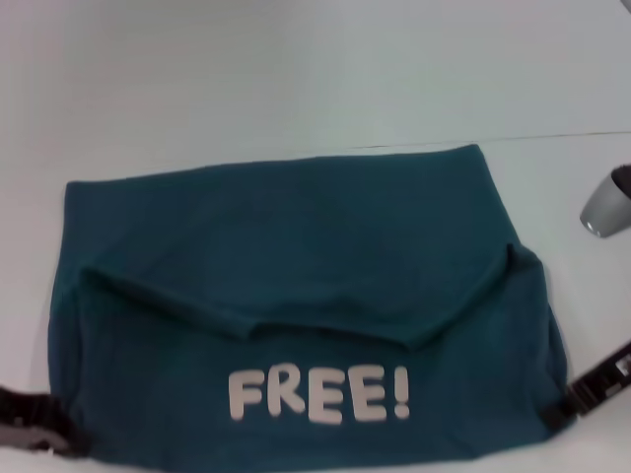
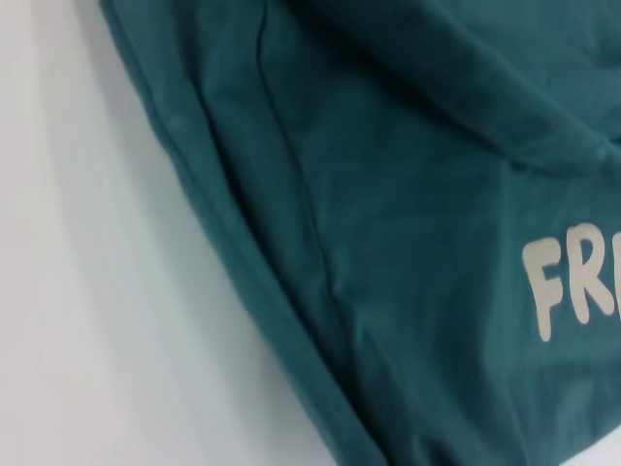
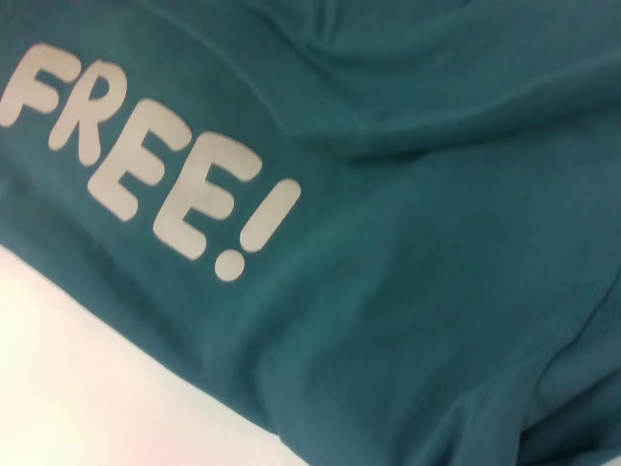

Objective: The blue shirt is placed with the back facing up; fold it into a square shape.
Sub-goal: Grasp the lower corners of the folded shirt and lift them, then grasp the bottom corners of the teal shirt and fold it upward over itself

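Observation:
The blue shirt point(image 1: 296, 266) lies on the white table, a dark teal cloth folded into a wide band. Its near layer shows the white word "FREE!" point(image 1: 317, 394), and a folded edge sags across the middle. My left gripper point(image 1: 30, 429) sits at the shirt's near left corner, against the cloth. My right gripper point(image 1: 592, 389) sits at the near right corner, touching the edge. The left wrist view shows the shirt point(image 2: 388, 243) with creases and its edge on the table. The right wrist view shows the shirt point(image 3: 417, 252) with the print close up.
A grey rounded object point(image 1: 606, 202) stands at the right edge beside the shirt. The white table point(image 1: 296, 79) stretches behind the shirt, with a thin seam line point(image 1: 552, 136) at the back right.

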`<state>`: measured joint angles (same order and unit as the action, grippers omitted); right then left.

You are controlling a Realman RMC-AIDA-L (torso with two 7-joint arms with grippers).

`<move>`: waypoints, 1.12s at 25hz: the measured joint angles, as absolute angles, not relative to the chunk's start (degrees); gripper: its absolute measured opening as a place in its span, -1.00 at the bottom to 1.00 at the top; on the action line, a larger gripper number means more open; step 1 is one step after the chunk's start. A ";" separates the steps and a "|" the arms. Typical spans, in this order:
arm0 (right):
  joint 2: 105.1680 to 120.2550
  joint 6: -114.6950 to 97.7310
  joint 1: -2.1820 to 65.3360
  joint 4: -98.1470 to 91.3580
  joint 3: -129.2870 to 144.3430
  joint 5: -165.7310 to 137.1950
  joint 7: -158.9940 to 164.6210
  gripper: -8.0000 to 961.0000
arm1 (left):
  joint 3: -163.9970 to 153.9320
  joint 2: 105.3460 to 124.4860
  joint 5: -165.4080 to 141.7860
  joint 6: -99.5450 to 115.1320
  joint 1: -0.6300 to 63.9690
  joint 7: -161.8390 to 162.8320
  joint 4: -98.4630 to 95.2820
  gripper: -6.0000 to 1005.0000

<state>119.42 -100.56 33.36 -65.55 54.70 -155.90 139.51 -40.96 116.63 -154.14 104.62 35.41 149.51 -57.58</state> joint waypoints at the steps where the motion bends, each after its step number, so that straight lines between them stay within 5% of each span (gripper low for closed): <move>1: 119.41 -101.70 33.00 -65.91 54.90 -155.95 139.28 -0.76 | -40.85 116.71 -154.27 105.61 35.10 149.17 -57.59 -0.71; 24: 119.78 -113.98 25.54 -70.34 60.78 -153.80 135.70 -0.76 | -40.84 118.10 -158.02 118.91 29.67 143.93 -59.52 -0.68; 28: 118.91 -113.97 25.53 -70.99 58.58 -150.30 134.98 -0.76 | -38.12 117.86 -155.49 118.96 30.00 142.67 -57.89 -0.68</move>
